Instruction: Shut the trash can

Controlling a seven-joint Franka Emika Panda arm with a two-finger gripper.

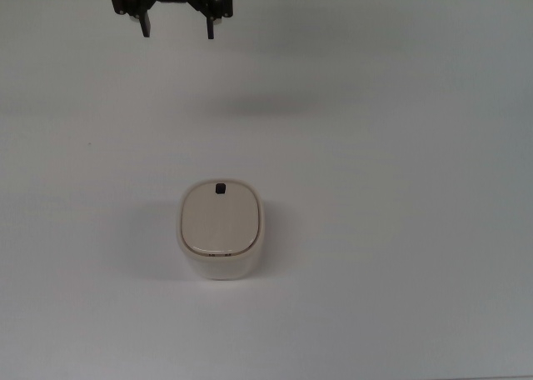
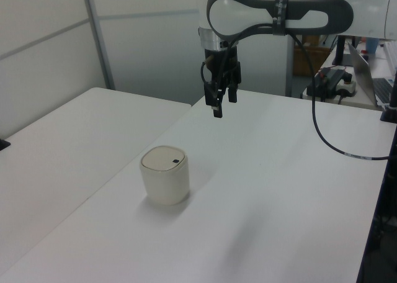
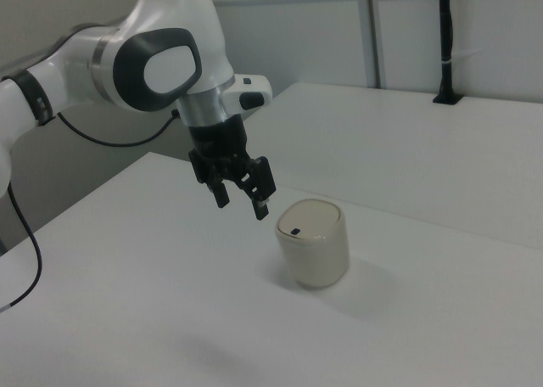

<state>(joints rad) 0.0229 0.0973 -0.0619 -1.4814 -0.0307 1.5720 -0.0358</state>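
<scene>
The cream trash can (image 1: 220,228) stands on the white table, its flat lid lying level on top with the small black knob (image 1: 221,188) at the far edge in the top view. The same trash can (image 2: 164,175) (image 3: 313,243) shows with the lid down in the left view and the right view. My gripper (image 1: 176,27) hangs high above the table, well away from the can, at the top edge of the top view. The gripper (image 2: 223,106) (image 3: 242,203) is open, its black fingers spread wide with nothing between them.
A seam between two white tables (image 2: 146,143) runs past the can in the left view. A black cable (image 2: 322,140) hangs from the arm. A laptop and other gear (image 2: 338,81) sit at the left view's far right. A black post (image 3: 445,39) stands at the back in the right view.
</scene>
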